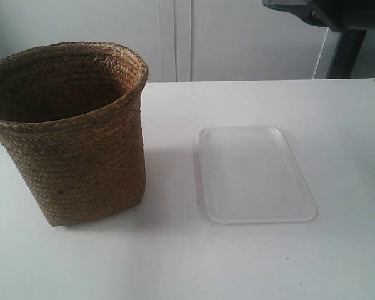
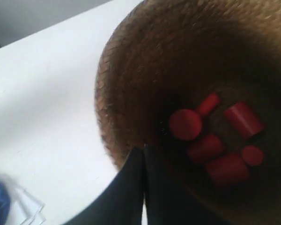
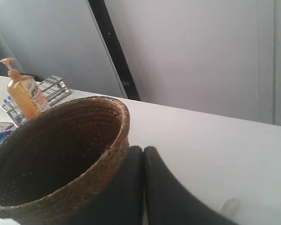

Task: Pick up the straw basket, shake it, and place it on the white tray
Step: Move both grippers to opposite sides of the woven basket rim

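The straw basket [image 1: 72, 140] stands upright on the white table at the exterior view's left. The white tray [image 1: 255, 174] lies flat beside it to the right, apart from it and with nothing on it. Only part of a gripper shows in the exterior view. In the left wrist view my left gripper [image 2: 144, 151] is shut, with its tips over the rim of the straw basket [image 2: 131, 70], and I look down into the dark inside. In the right wrist view my right gripper [image 3: 144, 150] is shut with nothing in it, just outside the rim of the straw basket [image 3: 103, 154].
Several red cylinders [image 2: 210, 147] lie on the basket's floor. An orange pump bottle [image 3: 23, 93] and a grey keyboard-like object [image 3: 54, 89] sit beyond the basket. A blue thing with clear plastic [image 2: 4, 206] lies on the table. A dark stand [image 1: 344, 44] rises at the back right.
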Available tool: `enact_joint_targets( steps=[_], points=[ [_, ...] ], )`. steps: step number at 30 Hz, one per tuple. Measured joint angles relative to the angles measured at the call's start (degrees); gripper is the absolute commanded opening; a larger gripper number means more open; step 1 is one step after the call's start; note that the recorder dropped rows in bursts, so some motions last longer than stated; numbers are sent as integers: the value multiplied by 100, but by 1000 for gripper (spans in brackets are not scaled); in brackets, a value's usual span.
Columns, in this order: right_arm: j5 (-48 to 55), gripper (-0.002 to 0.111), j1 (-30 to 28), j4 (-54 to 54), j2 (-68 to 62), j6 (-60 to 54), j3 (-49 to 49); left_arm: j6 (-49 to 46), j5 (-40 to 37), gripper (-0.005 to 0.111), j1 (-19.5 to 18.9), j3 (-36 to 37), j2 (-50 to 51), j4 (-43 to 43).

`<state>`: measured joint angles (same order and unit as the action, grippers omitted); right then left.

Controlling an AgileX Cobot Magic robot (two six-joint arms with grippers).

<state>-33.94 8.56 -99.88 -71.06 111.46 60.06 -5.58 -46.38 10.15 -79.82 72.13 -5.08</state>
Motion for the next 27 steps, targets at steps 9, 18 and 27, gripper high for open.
enact_joint_targets(
  steps=[9, 18, 27],
  points=[
    [710, 0, 0, 0, -1025, -360, 202, 1578, -458, 49, -562, -787, 804, -1207],
    [593, 0, 0, 0, -1646, -394, 605, 898, -444, 48, -1015, -1064, 1716, 467],
    [319, 0, 86, 0, -1659, -358, 684, 435, -517, 0, -1020, -1078, 2282, 1042]
  ],
)
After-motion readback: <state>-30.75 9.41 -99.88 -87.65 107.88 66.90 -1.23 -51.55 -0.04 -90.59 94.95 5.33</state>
